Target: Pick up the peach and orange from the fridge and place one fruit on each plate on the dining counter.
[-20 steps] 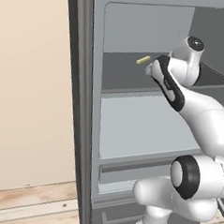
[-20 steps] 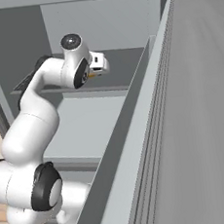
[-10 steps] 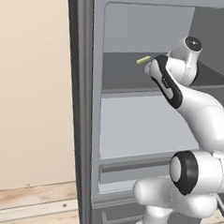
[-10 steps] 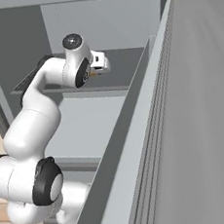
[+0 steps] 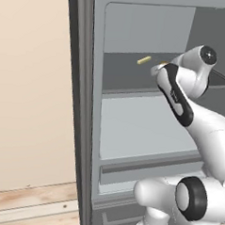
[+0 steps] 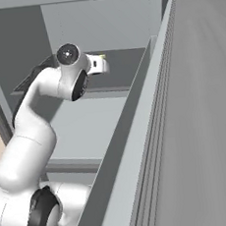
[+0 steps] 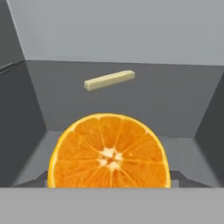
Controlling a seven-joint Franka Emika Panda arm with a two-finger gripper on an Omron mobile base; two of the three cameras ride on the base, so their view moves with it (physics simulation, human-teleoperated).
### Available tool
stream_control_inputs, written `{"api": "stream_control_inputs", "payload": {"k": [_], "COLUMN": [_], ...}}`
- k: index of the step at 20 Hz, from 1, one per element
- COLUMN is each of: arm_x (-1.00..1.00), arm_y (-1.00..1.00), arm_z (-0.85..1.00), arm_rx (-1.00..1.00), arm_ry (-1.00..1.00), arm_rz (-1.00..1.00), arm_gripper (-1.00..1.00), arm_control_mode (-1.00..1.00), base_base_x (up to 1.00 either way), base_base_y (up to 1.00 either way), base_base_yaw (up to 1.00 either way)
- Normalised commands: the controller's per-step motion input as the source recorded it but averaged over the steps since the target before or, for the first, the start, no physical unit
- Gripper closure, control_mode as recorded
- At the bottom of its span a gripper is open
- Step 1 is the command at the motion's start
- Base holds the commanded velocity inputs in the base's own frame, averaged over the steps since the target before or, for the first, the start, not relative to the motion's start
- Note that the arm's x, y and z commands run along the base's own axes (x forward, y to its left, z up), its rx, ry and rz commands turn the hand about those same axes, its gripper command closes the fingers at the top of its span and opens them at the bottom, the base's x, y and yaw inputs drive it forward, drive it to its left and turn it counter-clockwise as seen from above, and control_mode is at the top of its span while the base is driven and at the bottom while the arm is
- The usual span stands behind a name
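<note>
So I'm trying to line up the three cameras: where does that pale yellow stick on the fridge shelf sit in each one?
Left base view: pale yellow stick lies on the upper fridge shelf, left of the arm's wrist.
Right base view: I cannot make it out; the arm's wrist stands before that shelf.
Hand view: it lies upper centre, behind the orange.
Shared landmark: the shelf.

The orange shows a bright cut face with pale segment lines and white core, held between the gripper's fingers
</note>
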Motion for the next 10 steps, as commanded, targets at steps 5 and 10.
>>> {"api": "stream_control_inputs", "payload": {"k": [5,10], "arm_x": [-1.00,-0.96], "arm_y": [0.07,0.06], "arm_z": [0.17,0.36], "arm_rx": [0.00,0.00], "arm_ry": [-0.26,-0.25], "arm_rz": [0.00,0.00], "arm_gripper": [1.00,1.00], "arm_control_mode": [-1.00,-1.00], "base_base_x": [0.00,0.00], "base_base_y": [0.00,0.00], "base_base_yaw": [0.00,0.00]}}
